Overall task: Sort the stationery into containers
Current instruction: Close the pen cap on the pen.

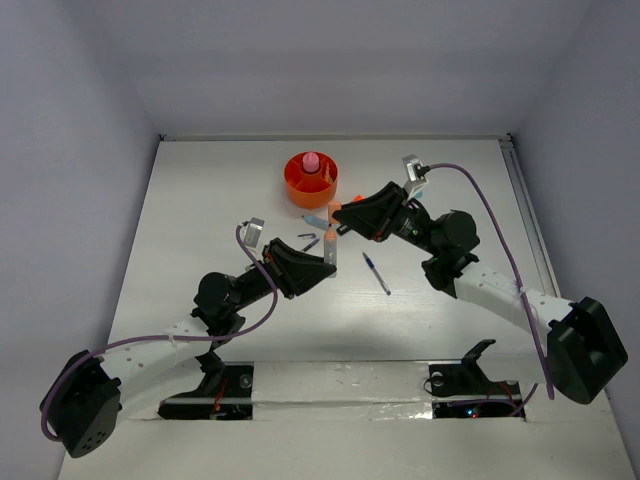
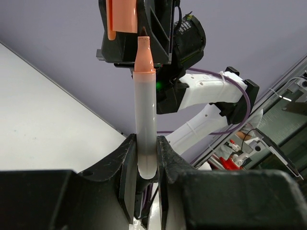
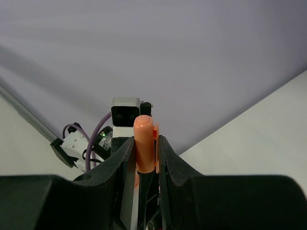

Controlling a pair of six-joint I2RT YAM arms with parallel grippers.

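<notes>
Your left tool (image 2: pixel 145 141) is clamped narrow on the lower end of the marker (image 2: pixel 145 110), a cloudy white barrel with a bare peach tip. It is held upright, off the bench (image 1: pixel 200 200). Your right tool (image 3: pixel 145 143) sits just above it, jaws closed on the peach cap (image 3: pixel 143 139). In the left wrist view the cap hangs just beside the tip and apart from it.

The two tools meet over the middle of the bench, just in front of the orange cup (image 1: pixel 297 190). A pink bottle (image 1: pixel 311 161) stands in the cup's far side.

Loose items lie under and around the tools:
- a light-blue piece (image 1: pixel 316 220) between the cup and the tools
- two dark pens (image 1: pixel 308 241) just left of the marker
- a blue pen (image 1: pixel 376 273) on open bench to the right, near the right arm

A small orange bit shows by the right tool's far side. It may be another marker, but the tool covers most of it.

The cup's dividers are plain to see from above. Each wrist view is cut off low by its own fingers, so neither shows the bench under the marker.
</notes>
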